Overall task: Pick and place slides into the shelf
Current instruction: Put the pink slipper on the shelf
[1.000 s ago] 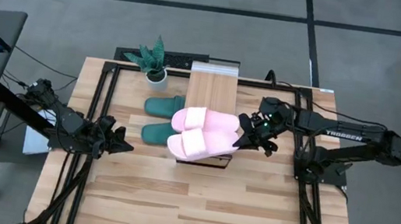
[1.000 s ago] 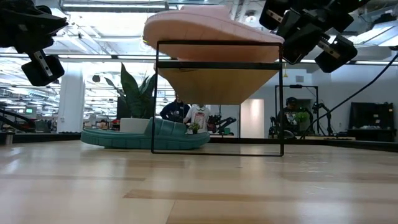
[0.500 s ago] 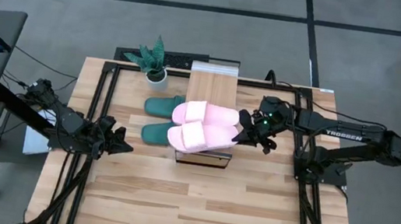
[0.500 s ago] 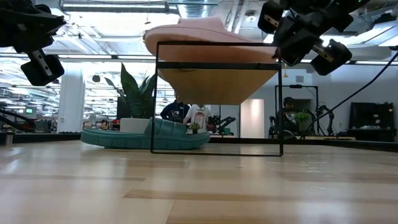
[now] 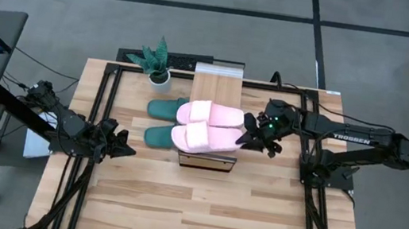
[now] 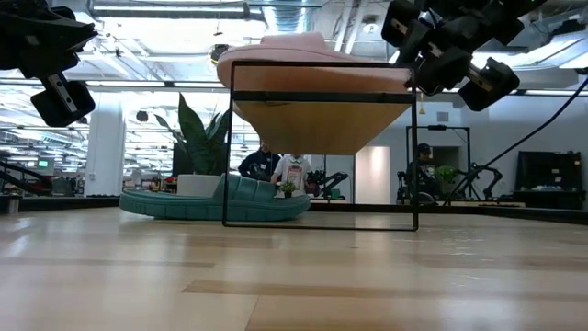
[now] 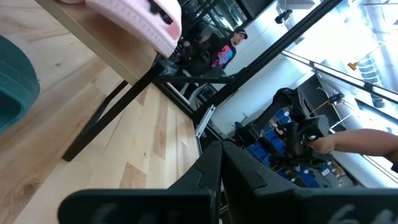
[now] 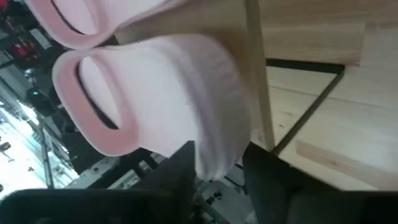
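The shelf (image 5: 217, 84) stands mid-table, its plank top raised on a dark frame (image 6: 322, 96). Both pale pink slides lie across its top, side by side: the farther one (image 5: 208, 114) and the nearer one (image 5: 203, 138), toes toward the table's left. The two dark green slides (image 5: 165, 110) (image 5: 159, 135) rest sole-down on the table just left of the shelf. My right gripper (image 5: 247, 133) is at the shelf's right edge, opening on the nearer pink slide. My left gripper (image 5: 126, 150) hangs shut above the table's left part, touching nothing. My right gripper is letting go of the nearer pink slide at its heel end (image 8: 219, 152), the two fingers (image 8: 180, 167) parting. It comes in slanting down from the table's right, along the slide's length. The slide lies flat, its sole on the shelf's plank (image 8: 298, 37), heel just past the edge.
A potted plant (image 5: 158, 66) stands at the far edge, left of the shelf. Dark frame rails run along the table's left and right sides. Bare wood spreads over the whole near half (image 5: 199, 210). People show in the room beyond in the low view.
My right gripper has drawn a little toward the far edge and is opening. The nearer pink slide, which lay slanted and hung over the shelf's near end, has swung round and now lies straight across the top beside the other pink slide, which has shifted slightly toward the far edge.
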